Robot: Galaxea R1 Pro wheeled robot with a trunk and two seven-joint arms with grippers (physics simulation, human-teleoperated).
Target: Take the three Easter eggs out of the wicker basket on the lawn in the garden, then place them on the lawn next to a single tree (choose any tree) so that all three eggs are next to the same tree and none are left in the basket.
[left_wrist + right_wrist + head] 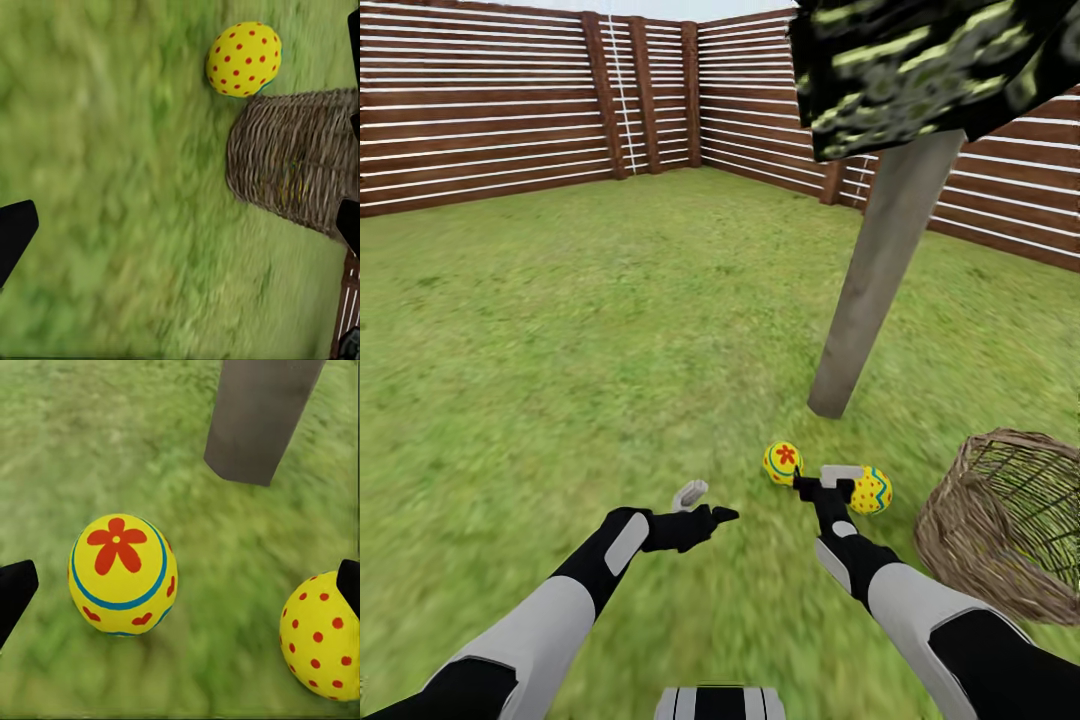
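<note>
I see two eggs on the lawn (pixel 560 330) near the foot of the tree (pixel 875 270). The egg with the red flower mark (pixel 783 462) lies closest to the trunk's base, and the red-dotted egg (pixel 872 490) sits just beside it, toward the basket. My right gripper (pixel 822 480) hangs low between the two; in its wrist view the fingertips (pixel 15 592) stand at the far edges of the picture with both eggs between them, so its jaws are spread wide and pinching nothing.

The wicker basket (pixel 1000 520) stands on the grass to my right, near the dotted egg but not touching it. It looks tilted, its mouth turned toward me. Through the open weave in the left wrist view I make out a faint yellowish patch inside, too blurred for me to say what it is.

My left gripper (pixel 705 500) hovers over bare grass, apart from the eggs. Its jaws are also spread and empty, the dark tips wide apart in its wrist view.

A brown slatted fence (pixel 480 110) closes off the garden beyond.
</note>
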